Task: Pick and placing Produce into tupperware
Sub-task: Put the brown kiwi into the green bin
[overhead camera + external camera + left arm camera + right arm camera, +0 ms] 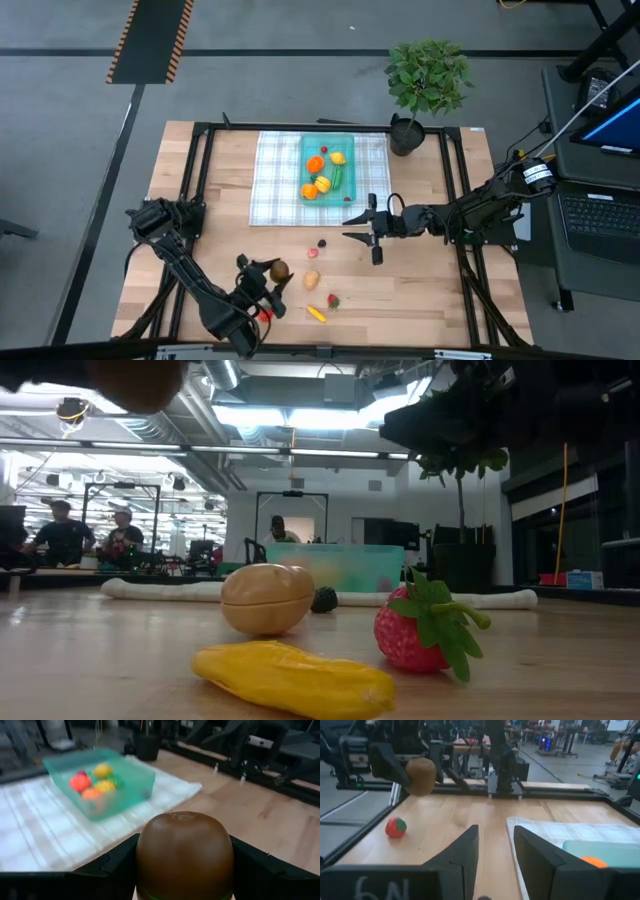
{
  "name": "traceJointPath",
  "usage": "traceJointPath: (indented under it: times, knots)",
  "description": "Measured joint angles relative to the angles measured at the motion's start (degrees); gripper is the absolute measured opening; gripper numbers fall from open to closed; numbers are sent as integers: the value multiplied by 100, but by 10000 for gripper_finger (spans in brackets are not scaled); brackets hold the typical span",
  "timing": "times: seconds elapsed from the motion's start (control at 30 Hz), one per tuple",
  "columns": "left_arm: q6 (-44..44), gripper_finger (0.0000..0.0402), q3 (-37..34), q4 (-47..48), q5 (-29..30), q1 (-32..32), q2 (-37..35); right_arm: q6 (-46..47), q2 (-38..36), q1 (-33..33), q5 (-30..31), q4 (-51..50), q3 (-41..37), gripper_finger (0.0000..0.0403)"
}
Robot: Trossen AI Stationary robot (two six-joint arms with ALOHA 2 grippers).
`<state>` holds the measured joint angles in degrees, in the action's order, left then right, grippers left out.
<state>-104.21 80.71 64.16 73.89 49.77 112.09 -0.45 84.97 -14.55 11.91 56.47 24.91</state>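
Note:
A brown kiwi [281, 270] hangs above the table near its front edge, with my left gripper [270, 273] shut on it. The teal tupperware [304, 148] stands on a checked cloth [278, 180] at the far middle and holds several pieces of produce: oranges, lemons and a green one. On the bare wood lie a tan potato [312, 280], a strawberry [333, 300], a yellow piece [316, 313], a second strawberry [396, 827] and two small berries [322, 242]. My right gripper [350, 229] hovers open right of the middle, with nothing between its fingers. My left gripper pinches the kiwi's two opposite sides [145, 855] between its two fingers [112, 865]. They come nearly level from the near left, pointing toward the tupperware. The kiwi's rounded end [184, 817] sticks out past the fingers. It is lifted clear of the table [420, 775].
A potted plant [408, 130] stands at the far right beside the cloth. A black frame [200, 180] runs along the table's edges. Bare wood [420, 290] lies at the near right. People stand at benches in the room beyond the table.

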Motion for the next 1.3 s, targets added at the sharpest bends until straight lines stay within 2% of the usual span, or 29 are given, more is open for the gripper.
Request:
traceJointPath:
  times: [0.27, 0.5, 0.67, 0.9, 1.13, 1.3]
  knots:
    - [417, 238, -5, 330, 258, -440, -4, 24, 0, 0, 584, 109, 0, 127]
    - [453, 238, -206, 233, 248, -751, -9, 41, 0, -2, 605, 105, 0, 127]
    - [639, 238, -313, -214, 242, -819, -9, 149, 0, -2, 605, 103, 0, 127]
    - [1797, 238, -455, -1524, 84, -847, -9, 149, 0, -2, 603, 101, 0, 127]
    - [3633, 238, -459, -2822, -650, -1234, -7, 149, 0, -33, 603, 96, 0, 127]
    - [4529, 238, -459, -3164, -1165, -1719, -7, 108, 0, -207, 593, 92, 0, 127]
